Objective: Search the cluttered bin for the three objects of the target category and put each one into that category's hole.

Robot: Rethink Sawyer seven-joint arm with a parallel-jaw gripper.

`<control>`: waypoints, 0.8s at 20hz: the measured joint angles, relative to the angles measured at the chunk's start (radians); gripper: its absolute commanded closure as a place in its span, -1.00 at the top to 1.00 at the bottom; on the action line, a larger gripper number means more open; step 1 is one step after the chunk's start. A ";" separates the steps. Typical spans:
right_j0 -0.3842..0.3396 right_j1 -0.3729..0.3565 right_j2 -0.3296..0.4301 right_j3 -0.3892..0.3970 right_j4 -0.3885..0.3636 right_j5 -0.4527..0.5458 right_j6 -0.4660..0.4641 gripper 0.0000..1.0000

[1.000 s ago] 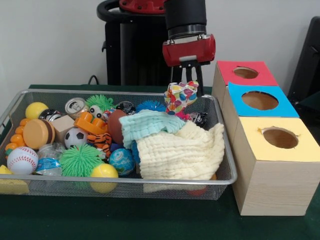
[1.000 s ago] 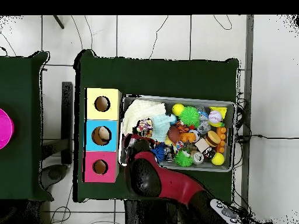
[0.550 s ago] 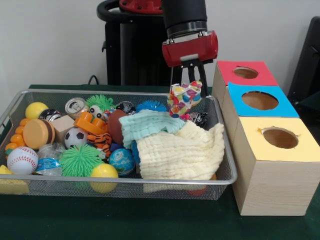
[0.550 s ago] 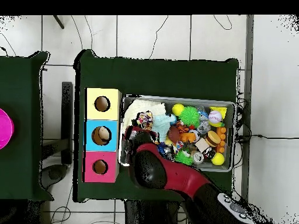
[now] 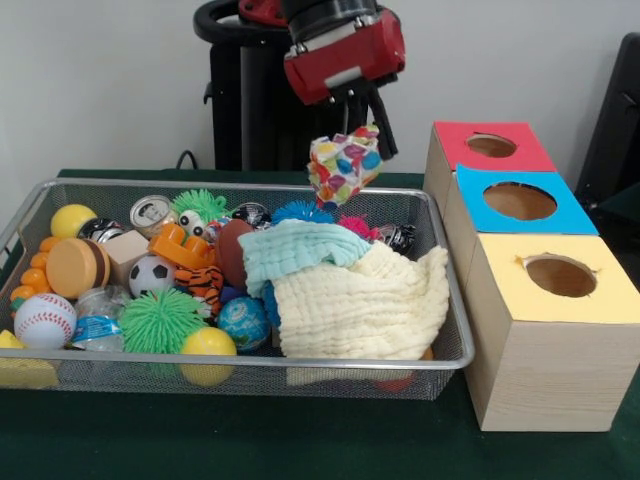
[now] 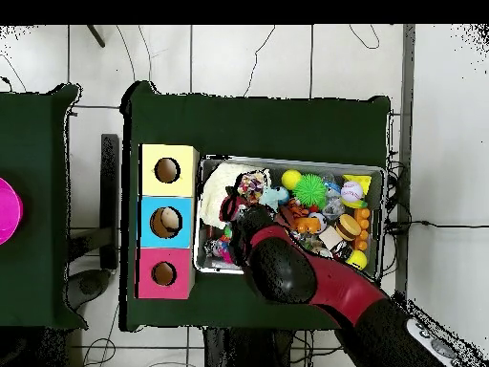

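Fingers (image 5: 366, 122) clenched on the patterned cloth (image 5: 343, 166), held above the cloths in the bin; lift clear of the rim, keep grip, then carry to the boxes (image 5: 520, 205).

Hung above the wire bin (image 5: 452, 352), over its far right part, the pincer (image 5: 362, 118), with a patterned cloth (image 5: 343, 165) dangling just beneath, clear of the contents. Directly below and nearer the camera in the front view, lay two folded cloths (image 5: 345, 290) heaped inside the bin. Down to the left, in the same bin, crowded balls and toys (image 5: 150, 280). Off to the right, outside the bin and just beside it, stood a row of three boxes (image 5: 540, 340) with holes on top.
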 measured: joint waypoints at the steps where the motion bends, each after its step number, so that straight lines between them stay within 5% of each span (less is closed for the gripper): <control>1: -0.016 -0.004 0.016 0.002 0.000 0.000 0.000 -1.00; 5: -0.048 -0.017 0.056 0.003 0.000 0.000 0.000 -1.00; 16: 0.060 -0.018 0.043 0.003 0.000 0.000 0.000 -1.00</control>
